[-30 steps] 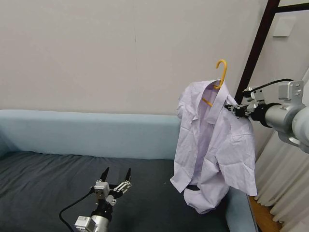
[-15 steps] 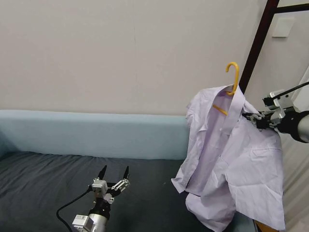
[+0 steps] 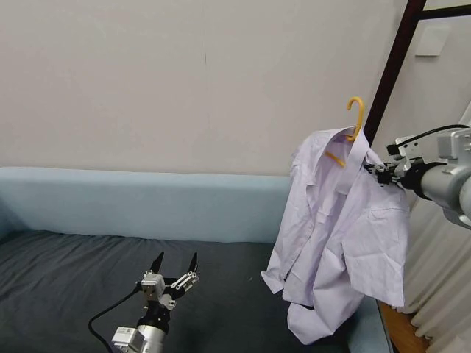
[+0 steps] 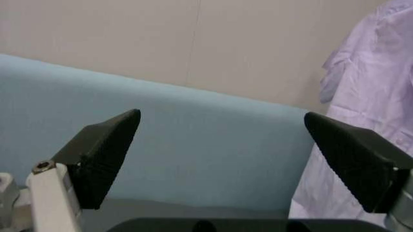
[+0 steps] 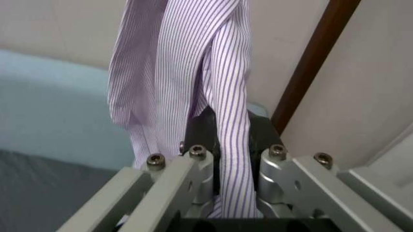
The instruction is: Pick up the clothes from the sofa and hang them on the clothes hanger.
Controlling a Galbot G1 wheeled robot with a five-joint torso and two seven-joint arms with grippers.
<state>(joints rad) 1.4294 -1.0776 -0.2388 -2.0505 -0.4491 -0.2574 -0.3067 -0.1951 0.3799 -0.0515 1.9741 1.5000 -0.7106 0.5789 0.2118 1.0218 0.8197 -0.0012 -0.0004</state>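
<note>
The striped shirt point(image 3: 342, 235), draped on a yellow hanger point(image 3: 356, 118), is being held in the air by the right gripper point(image 3: 374, 170), whose fingers point(image 5: 197, 169) are being pressed shut on the fabric near one shoulder. The garment is hanging over the right end of the sofa point(image 3: 132, 206), beside a dark pole point(image 3: 390, 73). The left gripper point(image 3: 176, 262) is being held low above the dark seat cushion point(image 3: 59, 287), its fingers point(image 4: 103, 154) spread wide apart.

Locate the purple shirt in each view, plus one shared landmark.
Head view: shirt on yellow hanger, held by right gripper.
Left wrist view: shirt beyond the open left gripper.
Right wrist view: shirt pinched in the right gripper.
Shared landmark: blue sofa back.
</note>
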